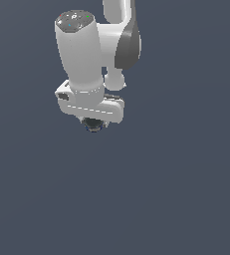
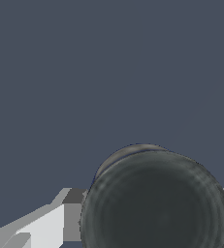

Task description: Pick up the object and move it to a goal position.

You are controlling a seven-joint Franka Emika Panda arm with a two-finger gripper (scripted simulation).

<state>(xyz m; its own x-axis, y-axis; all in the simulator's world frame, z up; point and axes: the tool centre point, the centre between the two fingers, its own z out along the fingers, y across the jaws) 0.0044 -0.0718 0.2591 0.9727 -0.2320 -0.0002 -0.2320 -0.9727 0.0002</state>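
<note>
The object point(image 1: 93, 125) is a small dark round cylinder with a bluish rim, and it peeks out right under the white hand in the exterior view. In the wrist view the object point(image 2: 157, 203) looms large and dark with a pale band. It sits between the two fingers point(image 2: 71, 213), which press against its sides. My gripper point(image 1: 92, 122) is shut on the object. The fingertips themselves peek out below the hand in the exterior view. I cannot tell how high the object is above the floor.
A plain dark blue-grey floor point(image 1: 176, 189) fills both views. The white arm point(image 1: 81, 50) rises above the hand in the exterior view. No goal marker shows.
</note>
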